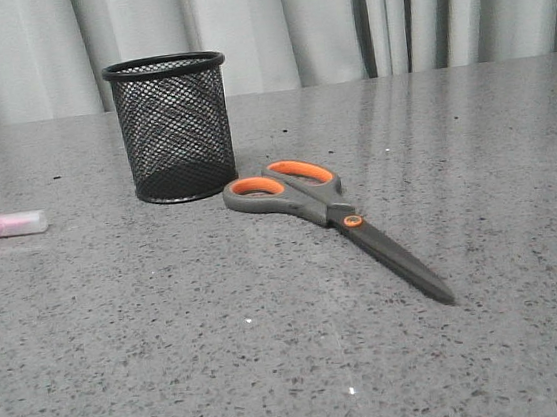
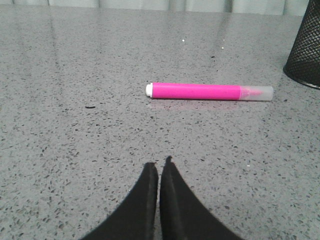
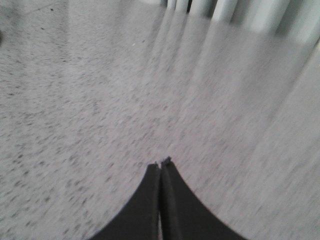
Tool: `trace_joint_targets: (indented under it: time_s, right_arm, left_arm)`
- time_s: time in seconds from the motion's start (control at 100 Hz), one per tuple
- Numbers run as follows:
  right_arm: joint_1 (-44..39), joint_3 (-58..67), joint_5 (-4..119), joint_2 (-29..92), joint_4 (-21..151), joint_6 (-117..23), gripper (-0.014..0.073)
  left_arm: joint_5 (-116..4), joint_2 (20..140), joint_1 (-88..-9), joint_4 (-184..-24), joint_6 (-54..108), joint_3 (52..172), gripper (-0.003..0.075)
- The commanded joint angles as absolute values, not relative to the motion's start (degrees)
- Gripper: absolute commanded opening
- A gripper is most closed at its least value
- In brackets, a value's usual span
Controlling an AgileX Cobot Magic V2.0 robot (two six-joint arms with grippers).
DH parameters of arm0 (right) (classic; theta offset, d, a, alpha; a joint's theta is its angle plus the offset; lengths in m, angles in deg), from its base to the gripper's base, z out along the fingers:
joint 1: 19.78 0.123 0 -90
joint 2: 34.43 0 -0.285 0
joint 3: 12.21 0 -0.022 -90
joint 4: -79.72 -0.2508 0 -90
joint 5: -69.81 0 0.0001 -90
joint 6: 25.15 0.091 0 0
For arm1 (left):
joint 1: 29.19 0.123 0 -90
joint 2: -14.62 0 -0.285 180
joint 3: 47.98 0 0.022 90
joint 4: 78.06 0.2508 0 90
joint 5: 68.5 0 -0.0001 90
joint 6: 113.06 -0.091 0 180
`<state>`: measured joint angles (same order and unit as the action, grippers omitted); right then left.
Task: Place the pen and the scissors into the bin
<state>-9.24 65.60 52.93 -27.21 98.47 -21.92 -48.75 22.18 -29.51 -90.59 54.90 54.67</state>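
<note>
The black mesh bin (image 1: 172,128) stands upright at the back left of the grey table; its edge also shows in the left wrist view (image 2: 305,47). The scissors (image 1: 332,214) lie flat just right of it, handles toward the bin, blades pointing to the front right. The pink pen (image 1: 1,226) lies flat at the left edge of the front view; in the left wrist view the pen (image 2: 210,92) lies crosswise ahead of my left gripper (image 2: 159,164), which is shut and empty. My right gripper (image 3: 161,163) is shut and empty over bare table; that view is blurred.
The speckled grey table (image 1: 225,355) spreads all round the objects. A pale curtain (image 1: 337,16) hangs behind the table's far edge. Neither arm shows in the front view.
</note>
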Motion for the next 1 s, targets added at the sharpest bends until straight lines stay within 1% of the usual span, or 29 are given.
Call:
trace_joint_targets:
  time_s: [0.0, 0.1, 0.14, 0.19, 0.22, 0.27, 0.44, 0.56, 0.64, 0.69, 0.74, 0.77, 0.81, 0.86, 0.88, 0.89, 0.93, 0.96, 0.99]
  right_arm:
    - [-9.5, 66.4, 65.5, -28.4, 104.3, -22.1, -0.0069]
    - [-9.5, 66.4, 78.7, -28.4, 101.2, -22.0, -0.0069]
    - [-9.5, 66.4, 82.3, -28.4, 99.5, -22.0, -0.0069]
    - [-9.5, 66.4, 86.1, -28.4, 96.5, -21.8, -0.0069]
    - [-9.5, 66.4, 86.4, -28.4, 93.8, -20.2, -0.0069]
    - [-9.5, 66.4, 85.1, -28.4, 88.6, -18.2, -0.0069]
    - [-9.5, 66.4, 80.4, -28.4, 64.6, -17.9, -0.0069]
    - [-9.5, 66.4, 81.4, -28.4, 62.0, -17.9, -0.0069]
    - [-9.5, 66.2, 82.5, -28.3, 59.6, -17.9, -0.0068]
    - [-9.5, 65.8, 80.6, -28.3, 57.5, -17.9, -0.0063]
    - [-9.5, 64.8, 76.4, -28.3, 56.7, -17.9, -0.002]
    - [-9.5, 64.0, 73.5, -28.3, 56.7, -17.9, 0.0037]
    - [-9.5, 62.5, 68.9, -28.3, 56.7, -17.9, 0.0118]
    - [-9.5, 60.6, 64.1, -28.3, 56.7, -17.9, 0.0274]
    - [-9.5, 59.8, 62.3, -28.2, 56.7, -17.9, 0.0314]
    - [-9.5, 59.5, 61.2, -28.0, 56.7, -17.9, 0.0351]
    - [-9.5, 57.8, 59.0, -27.5, 56.7, -17.9, 0.0447]
    - [-9.5, 56.7, 57.4, -26.9, 56.6, -17.9, 0.0485]
    - [-9.5, 55.3, 56.1, -26.2, 56.3, -17.9, 0.05]
  left_arm:
    - [-51.2, 20.3, -30.0, -91.4, 55.4, 52.1, -0.0019]
    - [-52.2, 20.3, -30.0, -93.2, 55.4, 52.1, -0.0019]
    - [-53.9, 20.3, -30.0, -98.3, 55.5, 52.1, -0.0019]
    - [-56.4, 20.3, -30.0, -108.3, 55.5, 52.1, -0.0019]
    - [-57.6, 20.3, -30.0, -116.3, 55.5, 52.1, -0.0019]
    - [-59.1, 20.3, -30.0, -123.6, 55.4, 52.1, -0.0019]
    - [-64.4, 20.3, -30.0, -134.8, 55.4, 52.1, -0.0019]
    - [-64.7, 20.3, -30.0, -142.3, 55.4, 52.2, -0.0019]
    - [-64.2, 20.3, -30.0, -152.1, 55.4, 52.2, -0.0019]
    - [-63.7, 20.3, -30.0, -156.5, 55.4, 52.4, -0.0019]
    - [-61.3, 20.3, -30.0, -155.8, 54.3, 53.6, -0.0013]
    - [-58.4, 20.3, -30.0, -154.1, 52.0, 54.8, 0.0003]
    - [-53.1, 20.4, -30.0, -150.6, 47.3, 57.3, 0.005]
    - [-47.4, 20.6, -30.0, -146.3, 41.8, 60.6, 0.0132]
    - [-45.6, 20.9, -30.0, -144.7, 40.0, 62.2, 0.0169]
    - [-45.1, 21.1, -30.0, -144.1, 39.2, 62.7, 0.0195]
    - [-43.1, 22.0, -30.0, -141.5, 37.8, 65.6, 0.0248]
    - [-42.6, 22.7, -30.0, -140.1, 37.3, 67.5, 0.028]
    - [-42.3, 24.0, -30.0, -138.7, 37.2, 69.3, 0.0286]
